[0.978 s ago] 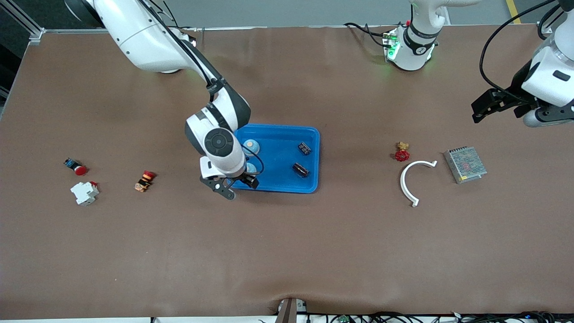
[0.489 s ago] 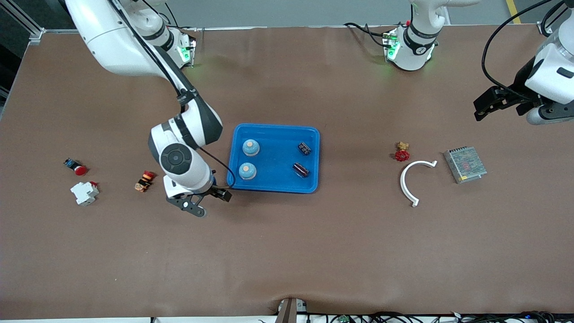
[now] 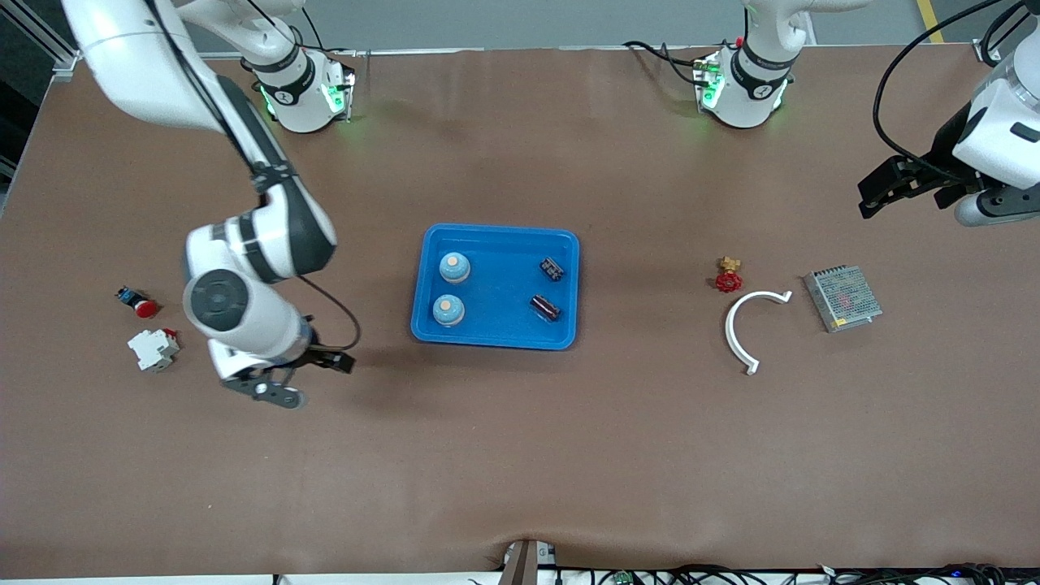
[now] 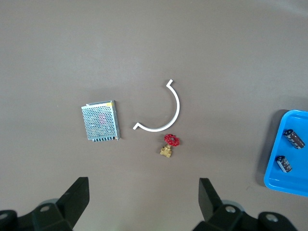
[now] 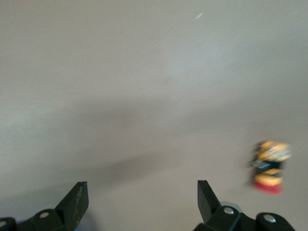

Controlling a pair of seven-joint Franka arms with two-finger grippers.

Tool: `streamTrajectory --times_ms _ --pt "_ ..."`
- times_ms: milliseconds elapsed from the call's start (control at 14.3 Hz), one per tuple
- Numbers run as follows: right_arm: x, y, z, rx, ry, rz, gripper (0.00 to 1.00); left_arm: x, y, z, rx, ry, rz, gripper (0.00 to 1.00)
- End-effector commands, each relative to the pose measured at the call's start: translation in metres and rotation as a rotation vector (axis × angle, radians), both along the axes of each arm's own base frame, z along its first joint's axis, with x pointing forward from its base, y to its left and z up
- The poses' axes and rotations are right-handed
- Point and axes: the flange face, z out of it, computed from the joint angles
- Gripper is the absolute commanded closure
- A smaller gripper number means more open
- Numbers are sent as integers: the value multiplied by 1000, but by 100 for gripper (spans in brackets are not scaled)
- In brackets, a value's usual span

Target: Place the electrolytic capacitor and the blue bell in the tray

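Note:
The blue tray (image 3: 504, 284) lies mid-table. Two blue bells (image 3: 454, 266) (image 3: 448, 309) stand in its half toward the right arm's end. Two dark electrolytic capacitors (image 3: 552, 268) (image 3: 545, 307) lie in its half toward the left arm's end. The left wrist view catches the tray's rim (image 4: 270, 161) and both capacitors (image 4: 294, 138) (image 4: 284, 163). My right gripper (image 3: 313, 380) (image 5: 142, 195) is open and empty over bare table, away from the tray toward the right arm's end. My left gripper (image 3: 902, 203) (image 4: 143, 192) is open and empty, high over the left arm's end.
A red-handled brass valve (image 3: 729, 277), a white curved strip (image 3: 743, 329) and a metal mesh box (image 3: 842, 298) lie toward the left arm's end. A white breaker (image 3: 153, 349) and a red push button (image 3: 136, 302) lie toward the right arm's end. An orange-and-red button (image 5: 269, 166) lies beside the right gripper.
The right arm has swung from the tray's edge toward its own end of the table, uncovering the second blue bell in the tray. The left arm has barely moved.

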Motion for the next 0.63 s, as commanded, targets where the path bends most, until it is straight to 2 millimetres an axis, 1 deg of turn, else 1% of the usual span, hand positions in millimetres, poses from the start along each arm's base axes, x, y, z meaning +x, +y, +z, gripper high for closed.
streamTrajectory --times_ms 0,70,210,349,489,559 --pt "-9 -47 55 -22 1 90 0 -1 2 2 -18 10 -20 0" --pt "-15 -59 76 -31 15 117 0 -1 3 1 -17 12 -20 0" --pt "-33 -86 128 -54 47 155 0 1 4 -2 -13 18 -21 0" --pt "-56 -112 180 -2 90 142 0 0 4 -2 -14 23 -38 0" --pt "-68 -148 216 46 111 142 0 0 4 -1 -16 19 -39 0" --pt "-73 -160 231 60 128 153 0 0 4 0 -16 17 -38 0"
